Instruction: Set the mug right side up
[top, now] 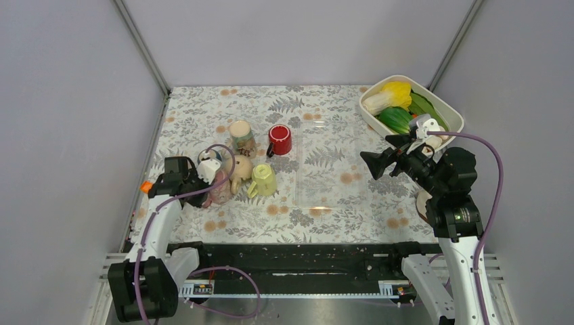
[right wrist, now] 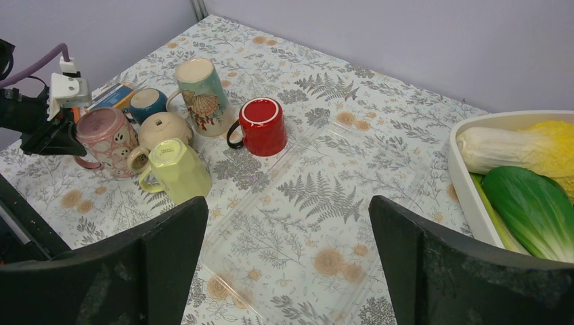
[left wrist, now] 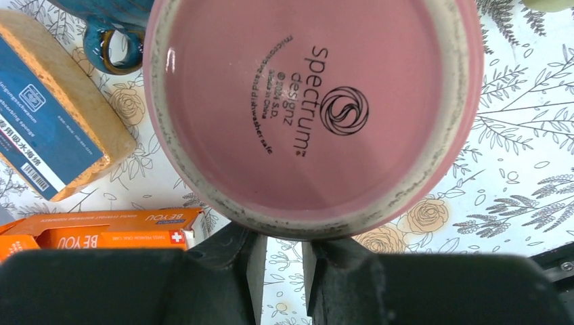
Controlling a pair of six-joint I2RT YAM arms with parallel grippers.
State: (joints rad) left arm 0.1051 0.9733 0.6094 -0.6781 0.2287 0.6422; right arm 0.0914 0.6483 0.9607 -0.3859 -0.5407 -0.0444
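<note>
While the pink mug (left wrist: 311, 108) sits base-up at the desk's nine o'clock side, the left gripper (left wrist: 284, 244) sets narrow jaws at its nine o'clock side. Whether they pinch the handle cannot be told. This looks like the grasping step. Next comes a firm hold, a lift and a half-roll. The right gripper (right wrist: 288, 203) hangs with its jaws wide, holding nothing.

the pink mug (left wrist: 311, 108) is glossy glazed ceramic, its foot ring bare, rough and speckled grey, and the red mug (right wrist: 262, 125) shines the same way. the sponge (left wrist: 61, 115) looks porous and coarse under a smooth printed wrapper, and the box (left wrist: 101, 230) is slick printed card. the cloth (left wrist: 514, 135) is smooth with a slight sheen, the left gripper (left wrist: 284, 247) matt black plastic.
</note>
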